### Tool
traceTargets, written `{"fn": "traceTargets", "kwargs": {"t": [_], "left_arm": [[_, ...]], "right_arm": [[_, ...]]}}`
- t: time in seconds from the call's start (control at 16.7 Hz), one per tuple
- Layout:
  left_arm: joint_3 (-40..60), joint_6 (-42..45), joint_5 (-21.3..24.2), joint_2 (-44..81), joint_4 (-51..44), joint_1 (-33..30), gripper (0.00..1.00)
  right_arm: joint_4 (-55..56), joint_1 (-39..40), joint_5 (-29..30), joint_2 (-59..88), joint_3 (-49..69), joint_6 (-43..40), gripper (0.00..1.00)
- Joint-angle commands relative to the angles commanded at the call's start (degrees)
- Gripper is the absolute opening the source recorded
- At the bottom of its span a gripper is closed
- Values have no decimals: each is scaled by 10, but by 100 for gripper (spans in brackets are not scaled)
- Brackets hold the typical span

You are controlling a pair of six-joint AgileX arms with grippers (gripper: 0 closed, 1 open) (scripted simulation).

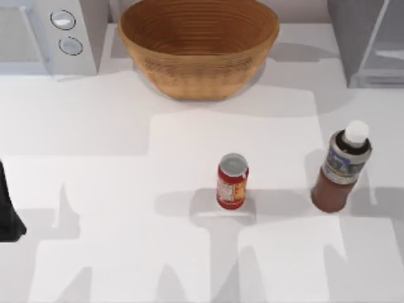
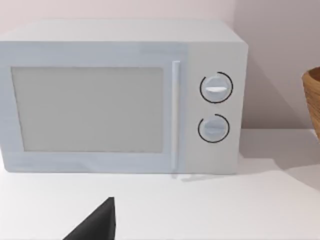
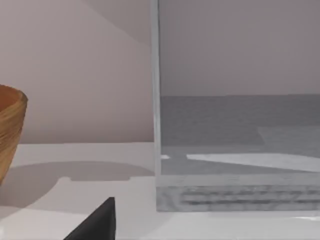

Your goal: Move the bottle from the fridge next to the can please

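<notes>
Our left gripper [image 1: 9,218] sits parked at the table's left edge; we cannot tell its spread. The short red can [image 1: 232,182] stands mid-table. Right of it, near but apart, stands the dark reddish-brown white-capped bottle [image 1: 341,168], outside the grey glass-doored fridge [image 1: 369,38]. It looks rigid, smooth, top-heavy; we'd grasp its lower body.

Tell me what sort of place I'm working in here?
It looks like a simulated kitchen counter: a white microwave stands at the back left of the white table, a glass-door fridge at the back right and a wicker basket between them, with the can and bottle in front.
</notes>
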Motion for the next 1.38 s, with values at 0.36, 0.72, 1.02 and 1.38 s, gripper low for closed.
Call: {"fn": "traceTargets", "kwargs": {"t": [0.36, 0.72, 1.02, 1.38], "left_arm": [[0, 0, 0, 0, 0, 0, 100], [0, 0, 0, 0, 0, 0, 100], [0, 0, 0, 0, 0, 0, 100], [0, 0, 0, 0, 0, 0, 100]], "right_arm": [[-167, -107, -110, -215, -41, -12, 100], [-193, -126, -130, -250, -47, -15, 100], [-230, -125, -129, -277, -20, -15, 100], [-458, -126, -129, -409, 89, -16, 100]]}}
